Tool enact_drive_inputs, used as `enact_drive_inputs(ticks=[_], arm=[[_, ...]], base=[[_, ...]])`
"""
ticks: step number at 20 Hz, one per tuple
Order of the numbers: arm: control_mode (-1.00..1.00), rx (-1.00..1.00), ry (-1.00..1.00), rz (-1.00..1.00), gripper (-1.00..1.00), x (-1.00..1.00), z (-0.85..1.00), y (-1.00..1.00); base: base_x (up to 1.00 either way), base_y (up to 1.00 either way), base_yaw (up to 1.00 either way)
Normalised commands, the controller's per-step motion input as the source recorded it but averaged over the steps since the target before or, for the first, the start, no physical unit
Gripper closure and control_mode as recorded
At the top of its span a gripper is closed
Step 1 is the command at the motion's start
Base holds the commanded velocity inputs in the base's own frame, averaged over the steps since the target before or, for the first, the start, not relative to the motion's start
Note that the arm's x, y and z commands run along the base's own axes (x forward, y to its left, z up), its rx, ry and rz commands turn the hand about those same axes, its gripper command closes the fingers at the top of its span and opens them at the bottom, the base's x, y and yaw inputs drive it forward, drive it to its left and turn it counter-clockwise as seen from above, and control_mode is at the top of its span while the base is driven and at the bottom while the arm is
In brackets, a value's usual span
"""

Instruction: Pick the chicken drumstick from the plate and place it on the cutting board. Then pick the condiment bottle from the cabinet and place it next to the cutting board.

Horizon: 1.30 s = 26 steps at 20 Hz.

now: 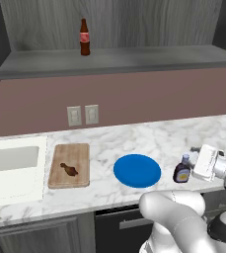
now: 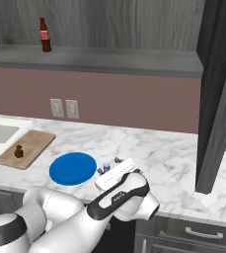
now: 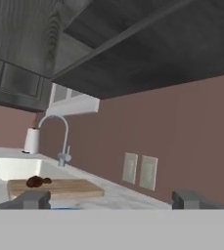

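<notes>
Drumstick [image 1: 69, 169] lies on the cutting board [image 1: 69, 165]; blue plate [image 1: 137, 170] bare. Condiment bottle [image 1: 182, 169] stands on the marble surface [image 1: 149, 138], right of the plate, just off my claw [image 1: 196, 157]. Claw spread wide, holding nothing. I judge the bottle placed but well apart from the board; next, back clear or regrasp and shift it closer.

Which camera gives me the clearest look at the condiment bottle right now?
The left base view: the condiment bottle stands upright on the counter, right of the plate, label visible. In the right base view, just its cap peeks above the wrist.
</notes>
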Motion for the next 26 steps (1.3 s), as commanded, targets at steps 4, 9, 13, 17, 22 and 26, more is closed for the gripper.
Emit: enact_drive_inputs(ticks=[4, 9, 13, 17, 22, 26], arm=[[-1.0, -0.05, -0.04, -0.01, -1.0, -0.01, 0.22, -0.09], [-1.0, -0.09, -0.11, -0.01, -1.0, -0.06, 0.27, -0.03], [-1.0, -0.12, -0.21, -0.01, -1.0, -0.25, 0.3, -0.04], [-1.0, -0.16, -0.27, -0.03, -1.0, -0.34, 0.36, -0.03], [-1.0, -0.26, -0.28, -0.06, -1.0, -0.29, 0.36, -0.02], [-1.0, -0.35, -0.28, -0.07, -1.0, -0.23, 0.24, 0.0]], base=[[0.0, 0.0, 0.0], [0.0, 0.0, 0.0], [0.0, 0.0, 0.0], [0.0, 0.0, 0.0], [0.0, 0.0, 0.0], [0.0, 0.0, 0.0]])
